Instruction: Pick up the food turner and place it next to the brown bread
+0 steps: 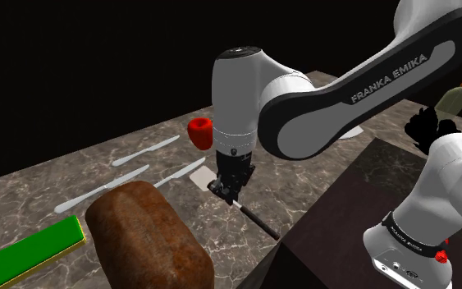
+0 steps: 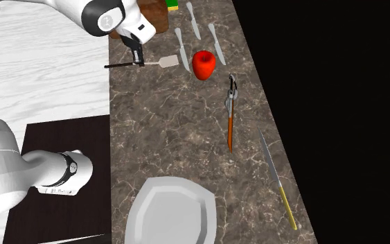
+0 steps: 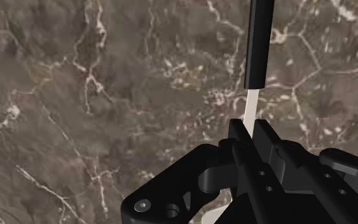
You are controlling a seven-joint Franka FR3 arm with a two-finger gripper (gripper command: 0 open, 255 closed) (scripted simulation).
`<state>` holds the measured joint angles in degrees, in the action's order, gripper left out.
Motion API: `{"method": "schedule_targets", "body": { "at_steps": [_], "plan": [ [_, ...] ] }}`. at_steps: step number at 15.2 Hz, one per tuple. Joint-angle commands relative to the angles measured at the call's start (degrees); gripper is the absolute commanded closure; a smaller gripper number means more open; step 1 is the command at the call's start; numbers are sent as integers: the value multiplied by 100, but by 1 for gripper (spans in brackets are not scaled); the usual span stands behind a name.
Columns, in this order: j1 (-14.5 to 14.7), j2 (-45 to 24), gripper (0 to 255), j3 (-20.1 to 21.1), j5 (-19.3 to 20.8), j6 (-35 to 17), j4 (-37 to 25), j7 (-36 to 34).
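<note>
Counter strip (image 1: 231, 220) between bread (image 1: 147, 238) and stand (image 1: 360, 213) seems open (knives (image 1: 147, 150), a red apple (image 1: 199, 131) crowd behind).

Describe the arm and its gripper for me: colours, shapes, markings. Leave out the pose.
The arm is glossy white, with rounded links and dark grey bands at the joints. One dark band bears white FRANKA EMIKA lettering. A small red dot sits by a dark ring near the base. The gripper is all black and blocky, with small round screw holes.
</note>
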<state>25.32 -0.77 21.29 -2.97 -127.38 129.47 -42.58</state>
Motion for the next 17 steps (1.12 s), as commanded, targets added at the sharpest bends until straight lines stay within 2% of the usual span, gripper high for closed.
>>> {"method": "schedule_targets", "body": {
  "at_steps": [1,6,7,12,16,17],
  "plan": [
    [-1,-10,255,-1,4,-27,15,1],
    [-1,-10,255,-1,4,-26,14,1],
    [-1,-10,0,-1,4,-26,14,1],
    [-1,-10,0,-1,4,-26,14,1],
    [-29,346,0,-31,-117,709,-383,97],
    [-28,346,0,-32,-117,709,-383,96]
  ]
}}
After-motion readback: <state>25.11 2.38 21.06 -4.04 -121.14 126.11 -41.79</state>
